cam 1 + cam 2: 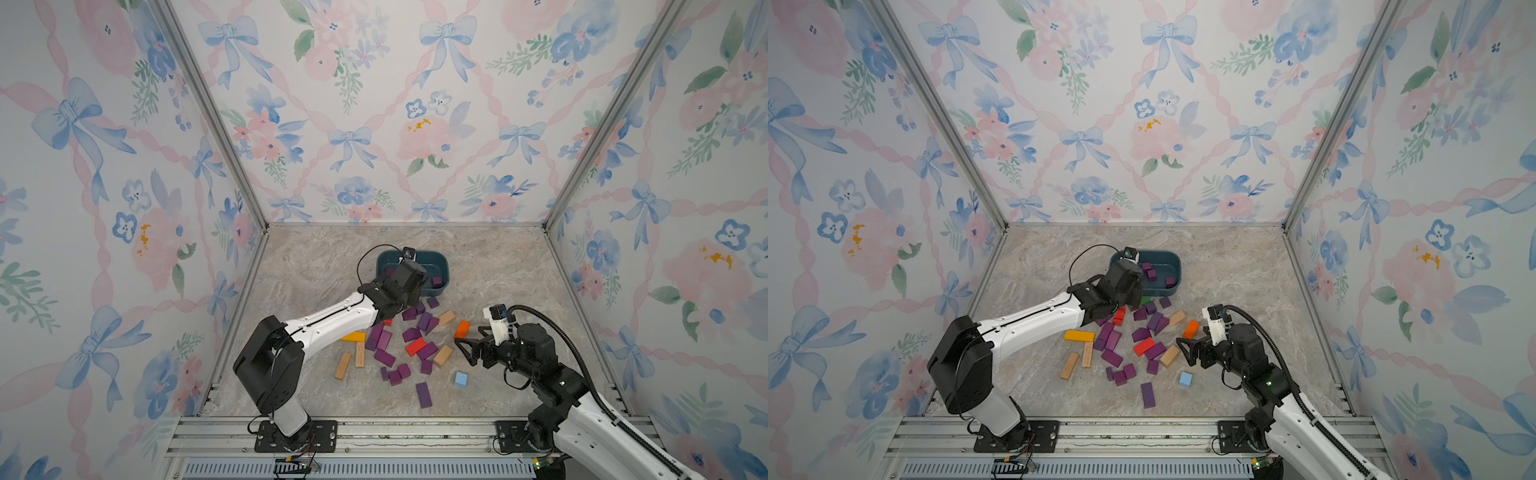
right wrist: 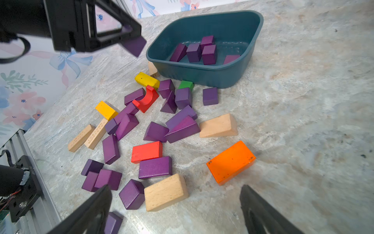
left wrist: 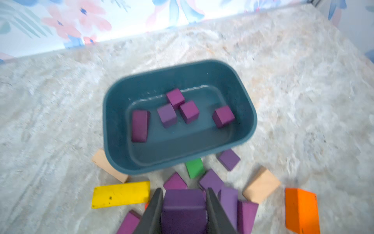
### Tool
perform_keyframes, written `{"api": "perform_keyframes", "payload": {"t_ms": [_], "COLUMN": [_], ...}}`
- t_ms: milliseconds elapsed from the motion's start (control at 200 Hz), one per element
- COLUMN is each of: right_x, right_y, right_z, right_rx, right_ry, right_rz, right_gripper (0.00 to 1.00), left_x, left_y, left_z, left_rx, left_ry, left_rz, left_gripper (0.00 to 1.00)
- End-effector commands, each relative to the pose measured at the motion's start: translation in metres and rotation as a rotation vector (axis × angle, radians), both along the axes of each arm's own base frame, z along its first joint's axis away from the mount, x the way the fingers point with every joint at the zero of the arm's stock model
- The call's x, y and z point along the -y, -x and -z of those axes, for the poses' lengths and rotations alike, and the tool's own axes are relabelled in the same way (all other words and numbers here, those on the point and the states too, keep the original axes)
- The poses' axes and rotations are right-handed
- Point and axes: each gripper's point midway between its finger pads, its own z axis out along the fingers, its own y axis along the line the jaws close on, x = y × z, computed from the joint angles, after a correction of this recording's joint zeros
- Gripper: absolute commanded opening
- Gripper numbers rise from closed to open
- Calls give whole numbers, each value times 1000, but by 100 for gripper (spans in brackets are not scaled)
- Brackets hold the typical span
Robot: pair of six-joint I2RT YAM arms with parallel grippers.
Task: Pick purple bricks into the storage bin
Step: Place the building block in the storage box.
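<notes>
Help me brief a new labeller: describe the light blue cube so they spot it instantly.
Find the storage bin mid-table, then come toward the right arm past the scattered purple bricks. Just beyond the pile's near edge sits the light blue cube, touching nothing; it is the only blue block.

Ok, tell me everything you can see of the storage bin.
The storage bin is a dark teal tub, plastic by its look, rectangular with rounded corners and low sloping walls. It sits upright on the marbled tabletop. Five purple bricks lie inside. A tan block and a green block lie by its near wall.
</notes>
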Motion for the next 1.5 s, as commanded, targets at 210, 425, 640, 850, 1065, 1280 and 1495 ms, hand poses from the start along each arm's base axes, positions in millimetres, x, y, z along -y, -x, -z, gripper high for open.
{"api": "perform_keyframes", "payload": {"t_ms": [210, 425, 640, 850, 1065, 1280, 1495], "right_x": [11, 11, 20, 23, 20, 18, 16], "right_y": [-15, -20, -28, -38, -42, -46, -47], "right_z": [9, 9, 5, 3, 6, 10, 9], "right_rx": [-76, -105, -116, -143, -162, -182, -186], "right_ry": [39, 45, 80, 58, 58, 54, 42], "right_rz": [85, 94, 107, 115, 105, 99, 94], "right_gripper": [97, 97, 97, 97, 97, 97, 97], "left_x": [-4, 2, -2, -8, -12, -13, -11], "left_y": [-86, -129, -153, -153, -142, -137, -135], "left_z": [18, 39, 49, 60, 70, 70, 59], "left_rx": [12, 2, -1, -17, -47, -55, -31], "left_ry": [-75, -67, -49, -66, -70, -66, -76], "left_rz": [-71, -97, -130, -146, -145, -138, -133], "left_gripper": [25, 25, 25, 27, 25, 31, 80]}}
